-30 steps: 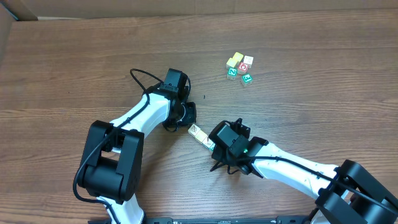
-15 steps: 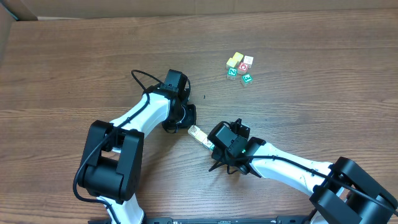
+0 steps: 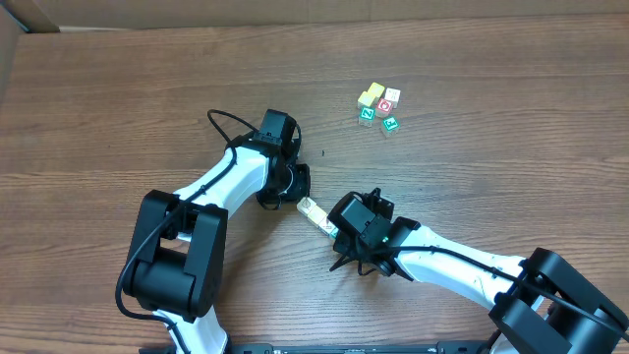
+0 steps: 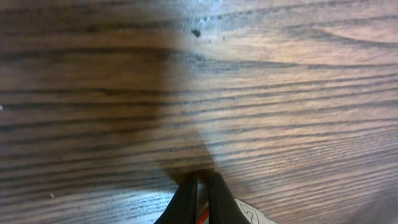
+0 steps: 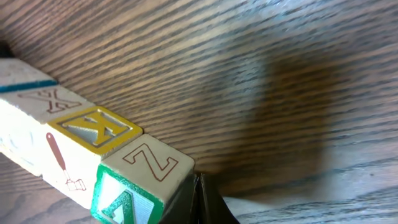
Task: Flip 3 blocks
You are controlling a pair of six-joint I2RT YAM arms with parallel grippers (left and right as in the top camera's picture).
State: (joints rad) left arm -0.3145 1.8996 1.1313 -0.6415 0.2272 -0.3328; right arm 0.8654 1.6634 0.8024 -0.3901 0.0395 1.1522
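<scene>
right gripper (image 5: pixel 198 198): fingers pressed together, nothing between them; tip low on the table (image 3: pixel 472 177).
nearest thing: Z block (image 5: pixel 152 163), right at the tip, up and to the left in the right wrist view. Touching or a hair apart, cannot tell.
beyond it: K block (image 5: pixel 94 127), then X block (image 5: pixel 34 99), then one more, face to face in one line.
row of four blocks (image 3: pixel 316 216): lies on the table between the two arms; long axis runs diagonally, upper left to lower right in the overhead view.
left gripper (image 4: pixel 200 200): also closed and empty, at the opposite end of the row; a pale cube edge shows just beside its tip.
nearer arm: neither; each stands at one end.
judgement: any roll must go across the long axis, not along it.
cluster of loose cubes (image 3: pixel 378 106): well apart, far side of the table.
</scene>
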